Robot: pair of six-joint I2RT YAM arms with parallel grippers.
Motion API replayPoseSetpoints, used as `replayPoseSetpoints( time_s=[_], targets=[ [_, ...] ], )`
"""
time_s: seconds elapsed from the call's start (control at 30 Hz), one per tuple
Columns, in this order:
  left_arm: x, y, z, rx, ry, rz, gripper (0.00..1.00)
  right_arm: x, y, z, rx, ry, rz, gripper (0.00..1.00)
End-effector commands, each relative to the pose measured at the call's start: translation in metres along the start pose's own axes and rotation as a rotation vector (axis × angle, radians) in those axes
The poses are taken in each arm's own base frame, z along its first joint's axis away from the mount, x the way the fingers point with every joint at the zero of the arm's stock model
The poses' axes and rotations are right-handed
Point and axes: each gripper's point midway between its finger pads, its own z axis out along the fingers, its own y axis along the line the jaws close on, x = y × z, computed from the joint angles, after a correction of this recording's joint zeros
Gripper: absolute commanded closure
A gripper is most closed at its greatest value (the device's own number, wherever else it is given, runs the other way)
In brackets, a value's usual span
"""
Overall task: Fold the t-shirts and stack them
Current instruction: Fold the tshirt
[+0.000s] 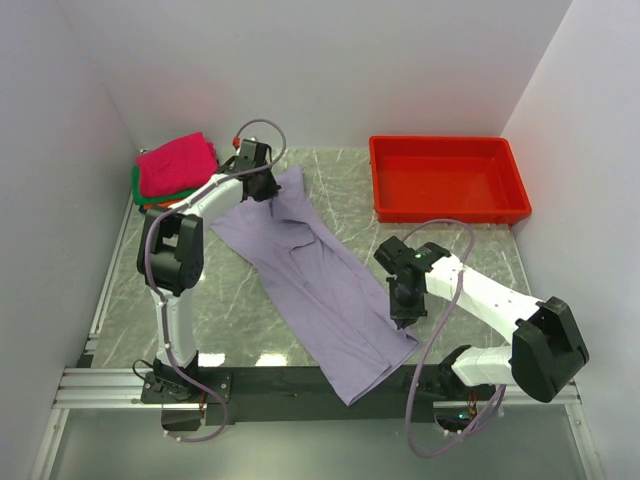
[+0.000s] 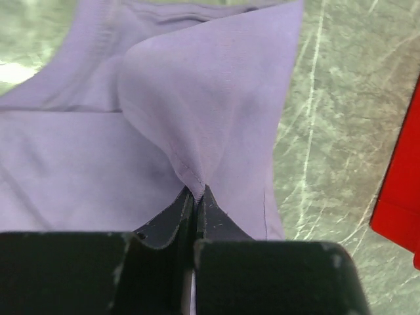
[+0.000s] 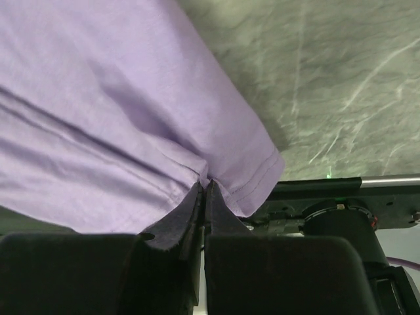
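Your left gripper (image 2: 197,191) has its fingers pressed together on a pinch of the lavender t-shirt (image 2: 210,98). In the left wrist view a stitched hem runs straight down into the closed jaws, and the cloth rises in a peak above them. From above, that gripper (image 1: 262,188) sits at the far end of the garment, just right of the stack of folded shirts (image 1: 172,172).

Your right gripper (image 3: 205,185) is likewise clamped on the lavender t-shirt (image 3: 98,98). A hemmed corner disappears between its fingertips, and the edge curls just to the right of them. In the top view this gripper (image 1: 403,312) is at the near right edge of the garment.

Between your two grips, the lavender t-shirt (image 1: 320,280) lies as a long band running diagonally across the table (image 1: 480,250), from far left toward the near centre. Its near end reaches over the black rail (image 1: 270,382) at the table's near edge. It looks folded lengthwise, though the top view is too coarse to say how many layers there are.

In the far left corner, the stack has the magenta-pink shirt (image 1: 178,163) on top and the green shirt (image 1: 140,190) showing beneath it. A sliver of the orange shirt (image 1: 170,203) shows at the stack's near side. The red tray (image 1: 448,178) sits at the far right, apart from the lavender t-shirt.
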Motion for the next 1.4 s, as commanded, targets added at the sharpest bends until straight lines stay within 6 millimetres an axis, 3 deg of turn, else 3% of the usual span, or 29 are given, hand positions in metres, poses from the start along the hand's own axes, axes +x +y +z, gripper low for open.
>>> replayPoseSetpoints(
  time_s=[0.0,0.47,0.67,0.87,1.07,1.37],
  targets=[
    [-0.026,-0.002,-0.026,0.007,-0.084,0.016,1.00,0.004,0.007,-0.016,-0.024,-0.016,-0.049,1.00],
    [-0.029,0.019,-0.045,-0.025,-0.080,0.013,1.00,0.013,0.026,-0.043,-0.059,-0.031,-0.120,1.00],
    [-0.020,0.033,-0.048,-0.058,-0.075,0.017,1.00,0.022,0.033,-0.035,-0.044,-0.002,-0.171,1.00],
    [-0.024,0.044,-0.055,-0.085,-0.091,0.013,1.00,0.038,0.042,-0.030,-0.043,0.035,-0.210,1.00],
    [-0.032,0.049,-0.061,-0.078,-0.099,0.009,1.00,0.042,0.044,-0.038,-0.023,0.027,-0.229,1.00],
    [-0.020,0.064,-0.054,-0.098,-0.062,0.015,1.00,0.050,0.045,-0.024,0.002,0.049,-0.258,1.00]
  ],
)
